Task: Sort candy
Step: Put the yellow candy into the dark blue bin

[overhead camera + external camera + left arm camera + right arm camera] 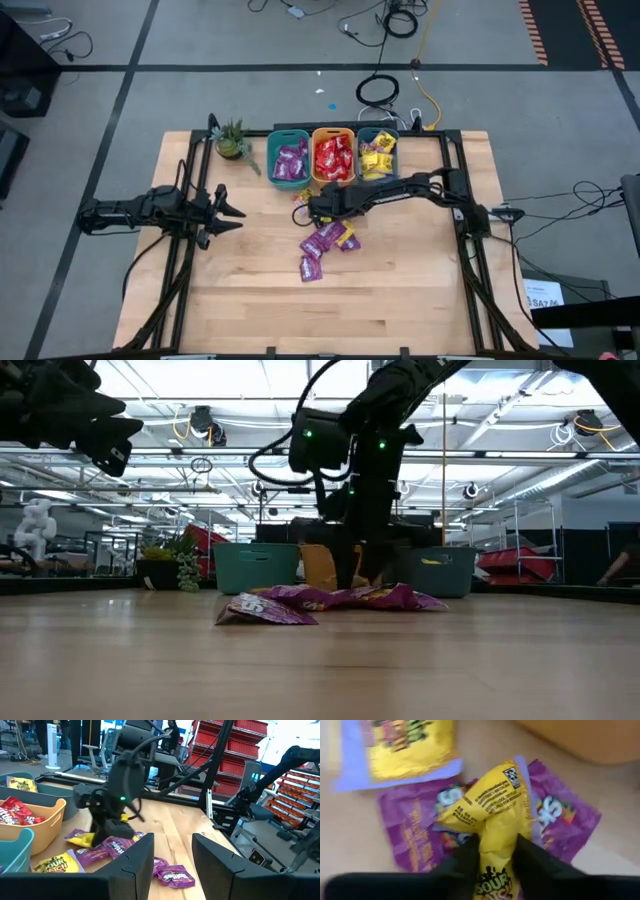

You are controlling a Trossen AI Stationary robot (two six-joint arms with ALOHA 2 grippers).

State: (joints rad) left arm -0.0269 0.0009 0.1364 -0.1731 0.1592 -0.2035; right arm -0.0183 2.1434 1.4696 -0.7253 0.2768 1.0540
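Left gripper (232, 212) idle at table's left side, fingers apart and empty, right gripper (492, 851) low over loose candy pile (325, 243) before the bins (333, 156), pinching a yellow packet (492, 807), purple packets (415, 835) beneath.

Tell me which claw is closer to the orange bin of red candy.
The right. The right claw is just in front of the orange bin, pinching a yellow packet. The left claw waits far off toward the table's left side.
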